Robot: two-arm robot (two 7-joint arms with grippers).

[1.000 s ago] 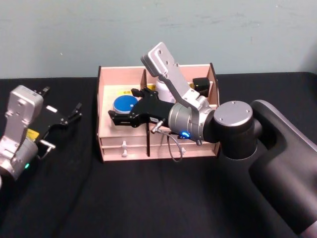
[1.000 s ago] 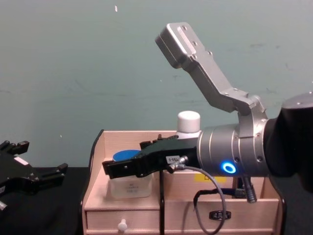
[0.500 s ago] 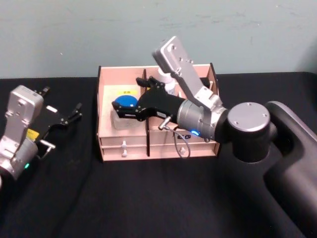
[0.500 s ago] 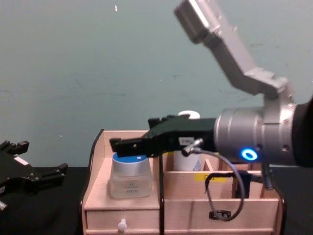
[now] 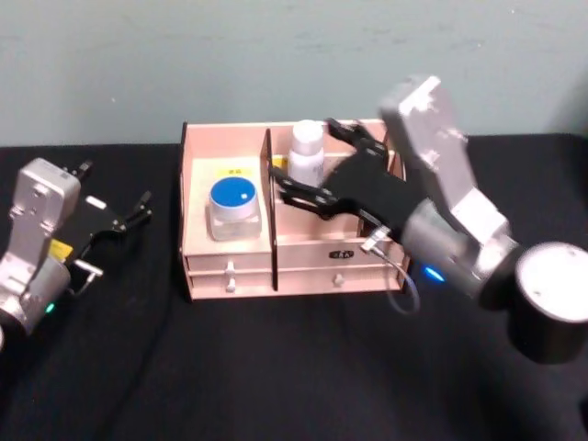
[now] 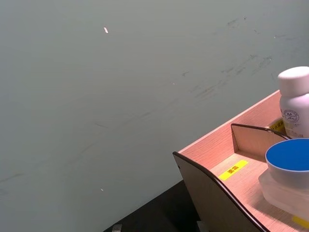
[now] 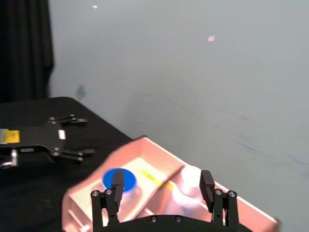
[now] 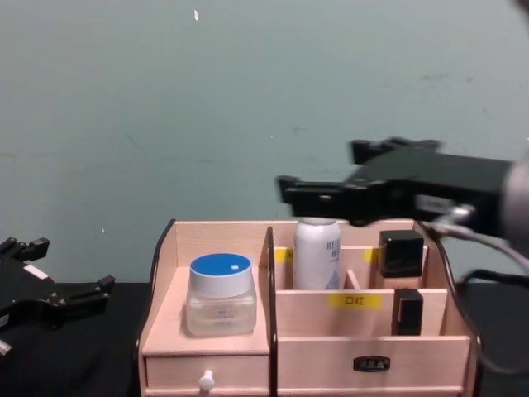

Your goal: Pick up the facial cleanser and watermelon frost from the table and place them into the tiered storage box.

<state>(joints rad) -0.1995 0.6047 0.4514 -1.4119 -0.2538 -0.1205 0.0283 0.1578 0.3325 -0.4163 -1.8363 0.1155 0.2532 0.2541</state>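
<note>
One jar (image 8: 220, 294), one white bottle (image 8: 317, 253), two black-capped bottles (image 8: 401, 252).

A black cloth (image 5: 276, 367) covers the table, running back to a pale green wall (image 5: 184, 64) marked with faint scuffs. Two small black-capped bottles (image 8: 400, 252) stand in compartments on the right, one behind and higher, the other (image 8: 404, 311) lower in front. A dark curtain (image 7: 24, 48) hangs at the wall's end.

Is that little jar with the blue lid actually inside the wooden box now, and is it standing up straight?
Yes. The watermelon frost stands upright in the left compartment of the tiered storage box, lid on top, and the open right gripper is above, apart from it.
</note>
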